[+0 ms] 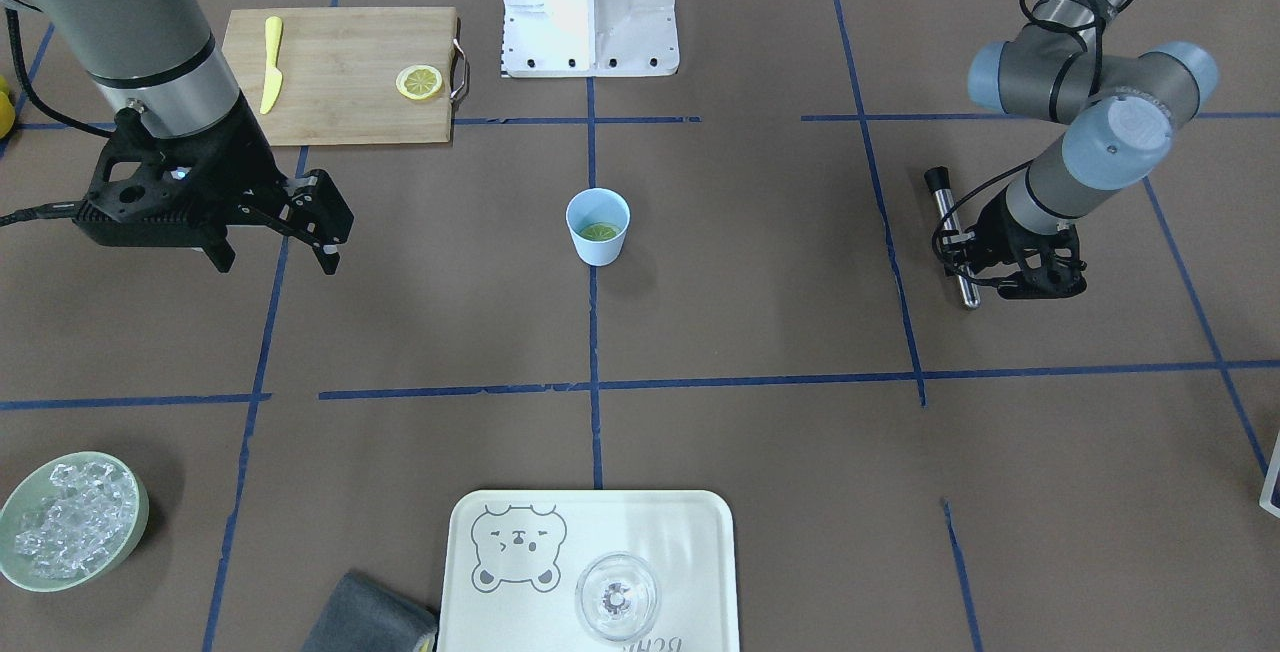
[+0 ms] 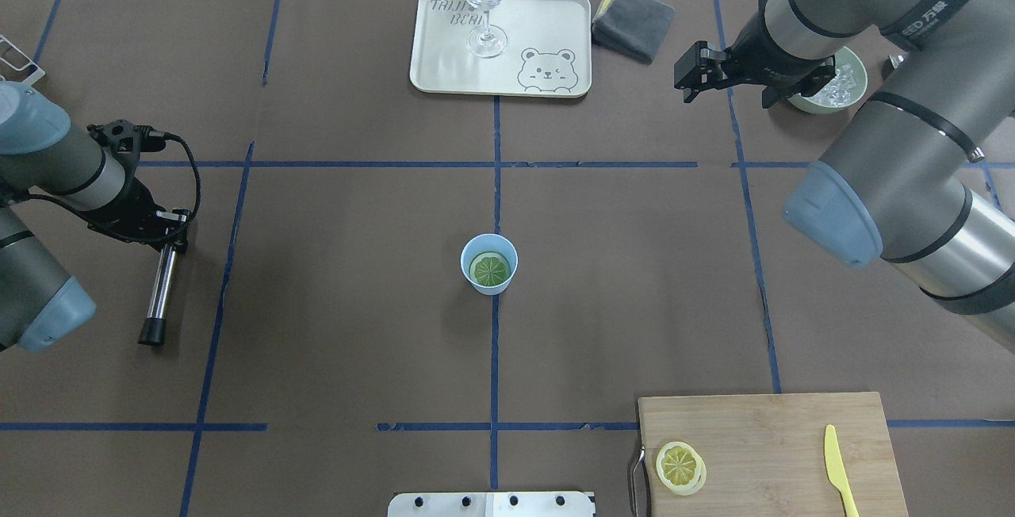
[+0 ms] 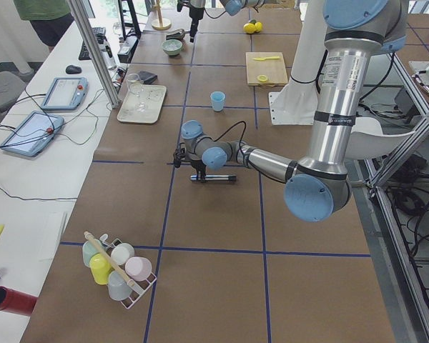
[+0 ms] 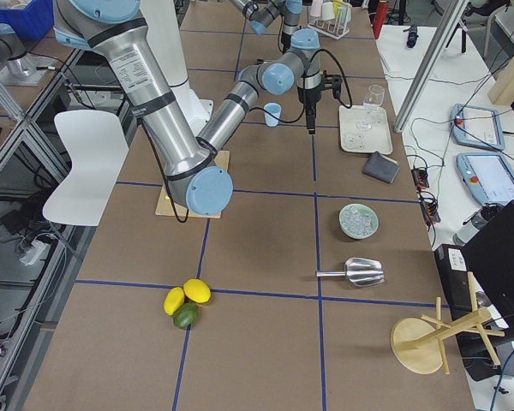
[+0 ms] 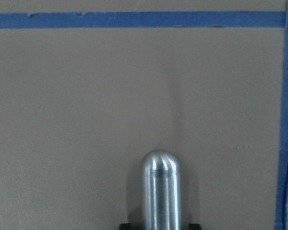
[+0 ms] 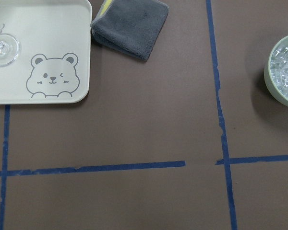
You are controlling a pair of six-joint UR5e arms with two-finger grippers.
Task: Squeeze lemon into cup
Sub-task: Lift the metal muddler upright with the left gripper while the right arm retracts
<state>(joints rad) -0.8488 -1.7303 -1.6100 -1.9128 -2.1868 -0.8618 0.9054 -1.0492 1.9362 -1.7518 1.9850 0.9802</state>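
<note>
The light-blue cup (image 1: 598,248) stands upright at the table's middle, also in the overhead view (image 2: 468,260). A round lemon piece (image 1: 600,231) lies inside it, cut face up (image 2: 489,269). A second lemon piece (image 1: 419,82) lies on the wooden cutting board (image 2: 761,438). My right gripper (image 1: 275,257) is open and empty, held above the table between the board and the ice bowl, well away from the cup. My left gripper (image 1: 1010,267) is low at the table, closing on a metal rod (image 2: 161,283) with a black end; the rod's round tip shows in the left wrist view (image 5: 160,187).
A yellow knife (image 1: 271,64) lies on the board. A white bear tray (image 1: 600,532) holds a clear glass (image 1: 617,597). A grey cloth (image 6: 129,26) lies beside the tray. A pale green bowl of ice (image 1: 70,522) sits near the table's edge (image 6: 273,86).
</note>
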